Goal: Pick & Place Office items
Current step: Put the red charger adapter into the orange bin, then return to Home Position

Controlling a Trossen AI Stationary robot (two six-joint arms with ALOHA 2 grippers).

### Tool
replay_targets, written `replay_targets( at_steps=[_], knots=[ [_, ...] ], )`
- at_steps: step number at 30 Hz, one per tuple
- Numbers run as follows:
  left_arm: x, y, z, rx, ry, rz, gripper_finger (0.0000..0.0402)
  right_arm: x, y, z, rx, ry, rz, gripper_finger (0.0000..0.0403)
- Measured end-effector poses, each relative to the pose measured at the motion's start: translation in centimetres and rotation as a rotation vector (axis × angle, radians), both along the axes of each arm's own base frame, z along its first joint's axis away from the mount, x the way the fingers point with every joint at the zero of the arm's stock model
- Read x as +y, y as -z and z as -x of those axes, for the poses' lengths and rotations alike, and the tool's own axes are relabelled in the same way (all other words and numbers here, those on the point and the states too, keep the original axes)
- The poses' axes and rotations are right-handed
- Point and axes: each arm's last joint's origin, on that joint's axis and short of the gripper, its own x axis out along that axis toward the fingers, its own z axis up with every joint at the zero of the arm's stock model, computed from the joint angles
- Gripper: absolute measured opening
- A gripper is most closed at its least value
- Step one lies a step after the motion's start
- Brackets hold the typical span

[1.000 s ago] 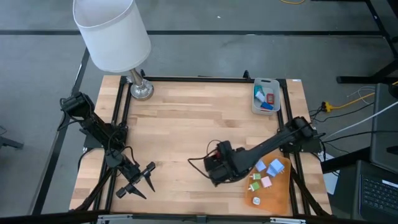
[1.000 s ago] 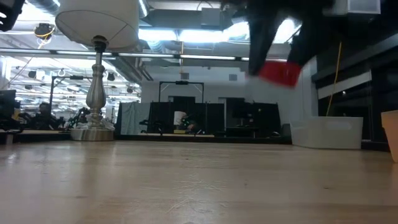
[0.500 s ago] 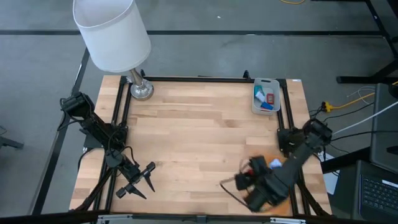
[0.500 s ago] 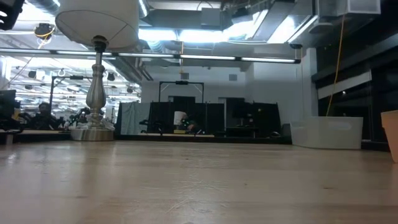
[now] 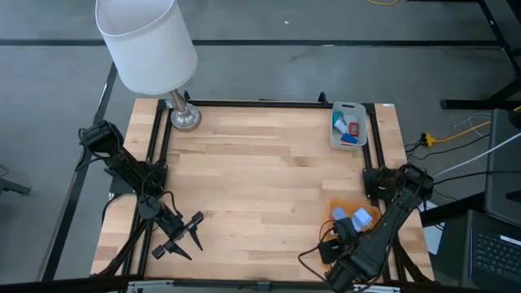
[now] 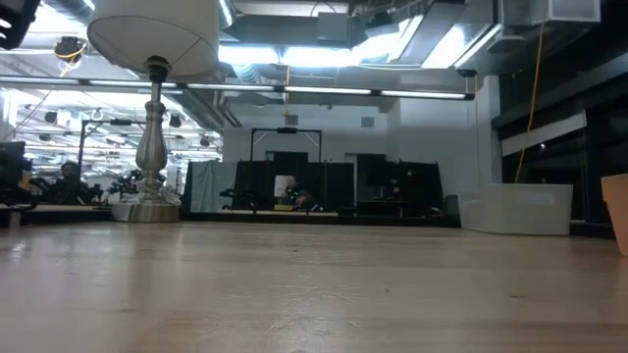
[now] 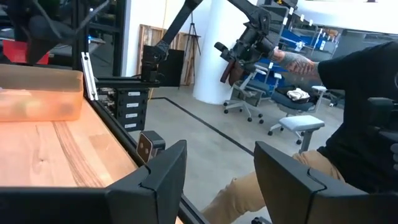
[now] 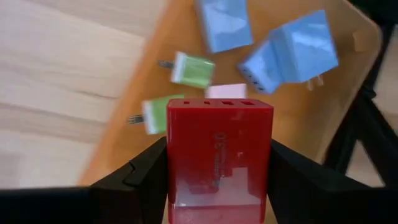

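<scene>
Over the orange bin, right gripper clamps red block (lettering unreadable).

No readable text anywhere; embossed marking on red block between right gripper's fingers, illegible.

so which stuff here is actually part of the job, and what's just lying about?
Job:
- red piece, held in right gripper
- blue pieces, green pieces, pink piece in orange bin
- pieces in grey tray

Lying about:
- lamp
- left gripper, idle at the table's near left
</scene>
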Motion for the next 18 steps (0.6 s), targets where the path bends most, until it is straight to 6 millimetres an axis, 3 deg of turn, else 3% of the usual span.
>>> replay_targets(
  at_steps=[7, 14, 18],
  knots=[
    [0.0, 0.0, 0.0, -0.004, -0.001, -0.003, 0.0182, 0.9, 2.5, 1.4, 0.022, -0.023, -0.027, 0.0215],
    [0.0, 0.0, 0.0, -0.012, -0.005, -0.008, 0.0182, 1.2, 3.1, 1.6, 0.010, -0.053, -0.043, 0.0320],
    [0.0, -0.1, 0.0, -0.014, -0.006, -0.005, 0.0182, 1.1, 3.0, 1.5, -0.034, -0.086, -0.011, 0.0345]
  ],
)
